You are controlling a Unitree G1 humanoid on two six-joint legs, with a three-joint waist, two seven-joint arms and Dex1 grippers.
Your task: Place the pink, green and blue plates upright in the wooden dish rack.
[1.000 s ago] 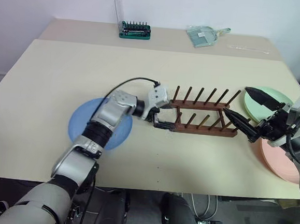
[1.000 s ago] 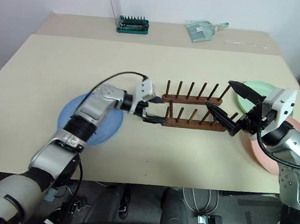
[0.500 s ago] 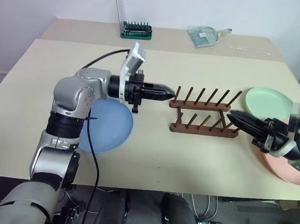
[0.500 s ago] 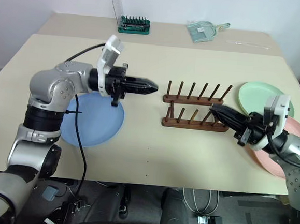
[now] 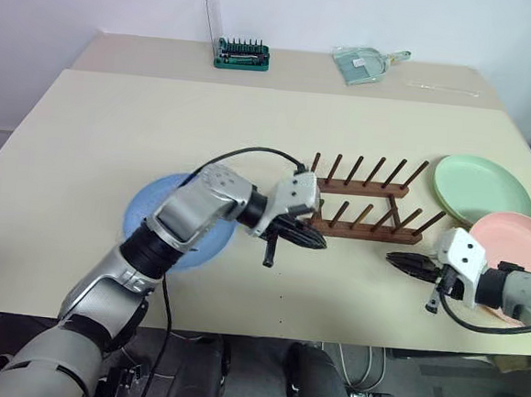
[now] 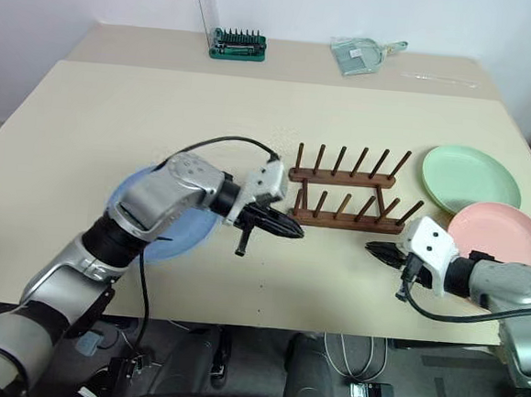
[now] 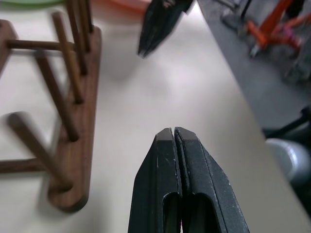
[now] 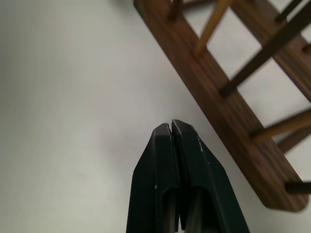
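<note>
The left gripper (image 5: 310,240), two black fingers pressed together and holding nothing, hovers just beside the left end of the small dark brown wooden dish rack (image 5: 366,209) with its two rows of upright pegs, all bare. Behind that arm, the round blue plate (image 5: 150,210) lies flat on the beige table (image 5: 115,122). The right gripper (image 5: 405,262), fingers likewise pressed together and empty, sits near the rack's front rail at its right end. Beyond it the round pink plate (image 5: 515,238) lies flat, overlapping the round green plate (image 5: 481,186) farther back.
</note>
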